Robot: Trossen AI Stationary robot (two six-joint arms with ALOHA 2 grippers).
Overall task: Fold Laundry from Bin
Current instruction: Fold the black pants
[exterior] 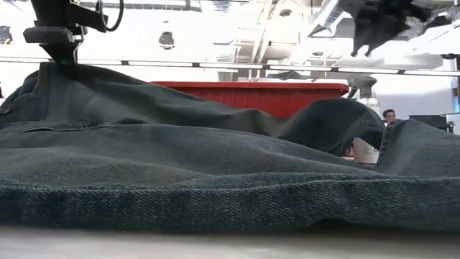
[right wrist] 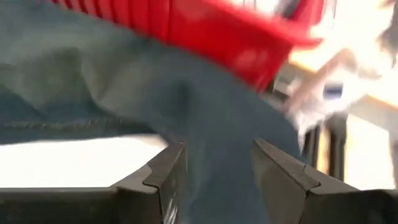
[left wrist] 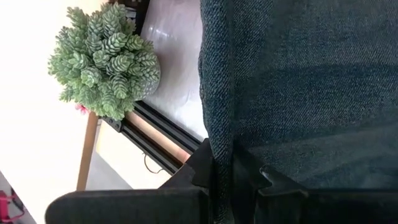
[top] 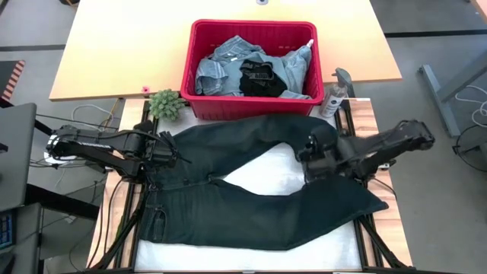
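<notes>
Dark jeans (top: 251, 190) lie spread on the desk (top: 319, 255) just in front of the red bin (top: 255, 65). The left gripper (top: 169, 148) has its jaws clenched on the waistband; the right gripper (top: 310, 160) hangs above a leg, jaws released. Smooth each leg flat before folding.

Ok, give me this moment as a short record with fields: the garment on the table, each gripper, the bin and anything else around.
garment: dark denim jeans spread flat on the table, legs apart
left gripper: shut on the jeans' waist edge
right gripper: jaws apart, over one leg, holding nothing
bin: red slotted plastic bin holding light blue denim and a black piece
other: small green plant, spray bottle
</notes>
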